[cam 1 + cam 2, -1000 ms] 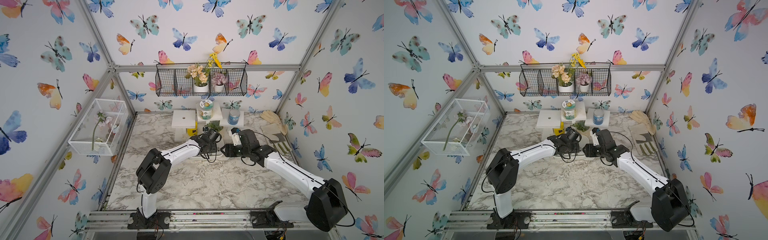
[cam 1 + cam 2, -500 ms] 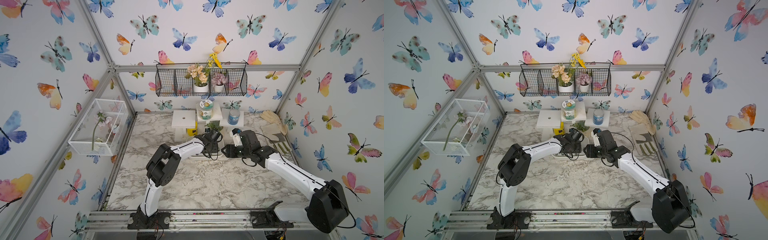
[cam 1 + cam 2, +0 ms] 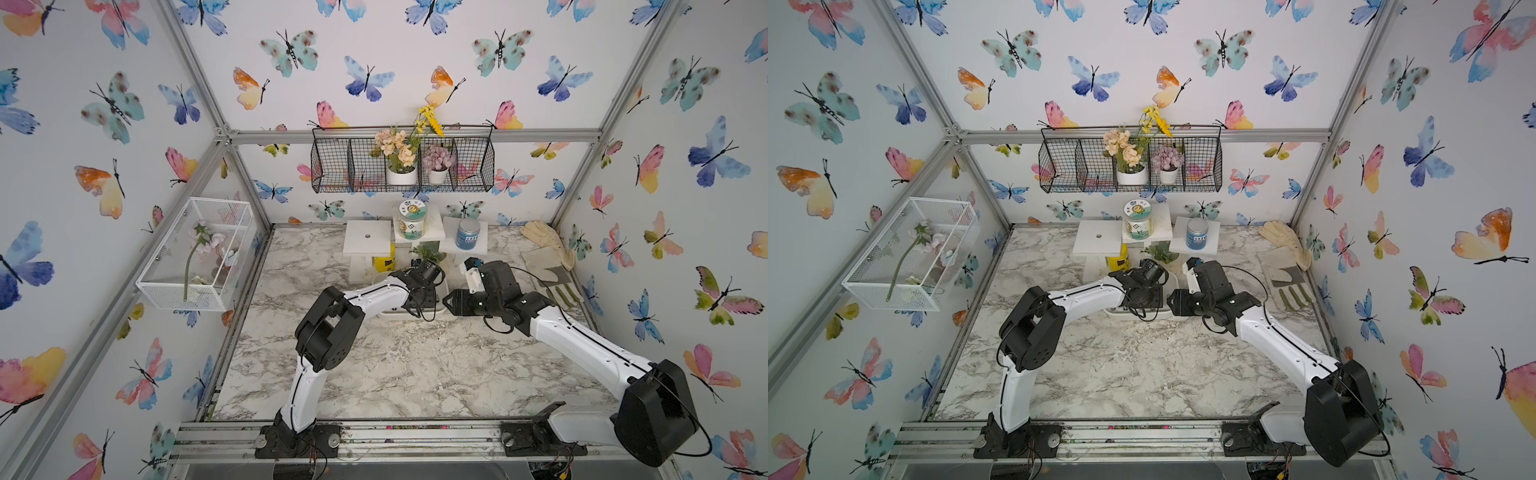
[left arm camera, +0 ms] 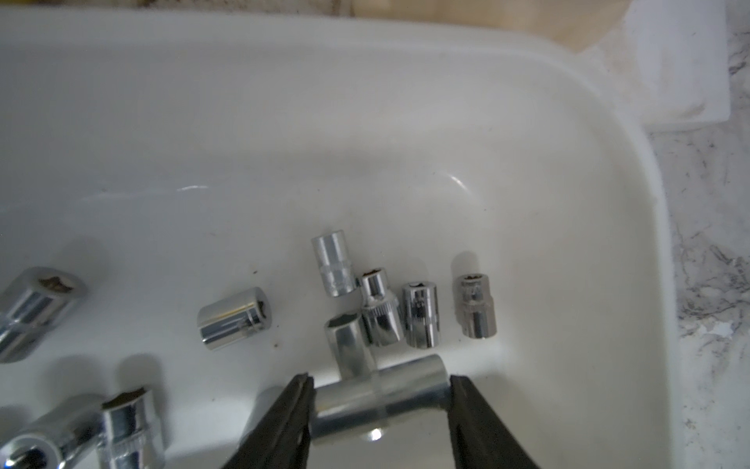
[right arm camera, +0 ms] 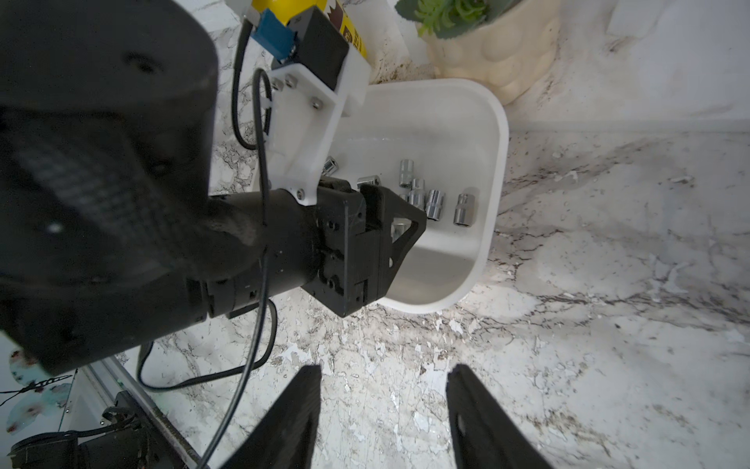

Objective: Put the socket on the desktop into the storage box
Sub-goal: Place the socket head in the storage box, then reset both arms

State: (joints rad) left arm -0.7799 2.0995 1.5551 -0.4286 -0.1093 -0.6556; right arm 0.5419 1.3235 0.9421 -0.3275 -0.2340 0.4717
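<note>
The socket (image 4: 381,396) lies low inside the storage box (image 4: 645,211) between the fingers (image 4: 284,426) of my left gripper (image 4: 379,379), which are closed against both its ends, so I seem to have it in my grip, while my right gripper (image 3: 448,300) idles, fingers apart, at the box's three o'clock.

A: What's on the walls (image 3: 415,62)?
B: Butterfly wallpaper (image 3: 368,79), behind a grey metal frame (image 3: 270,136).
A: Anything hung?
B: Black wire basket (image 3: 332,166) at twelve o'clock, white mesh cage (image 3: 178,296) at nine.

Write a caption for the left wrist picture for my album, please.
Left end effector brackets a long socket over the storage box, beside other shiny sockets.
</note>
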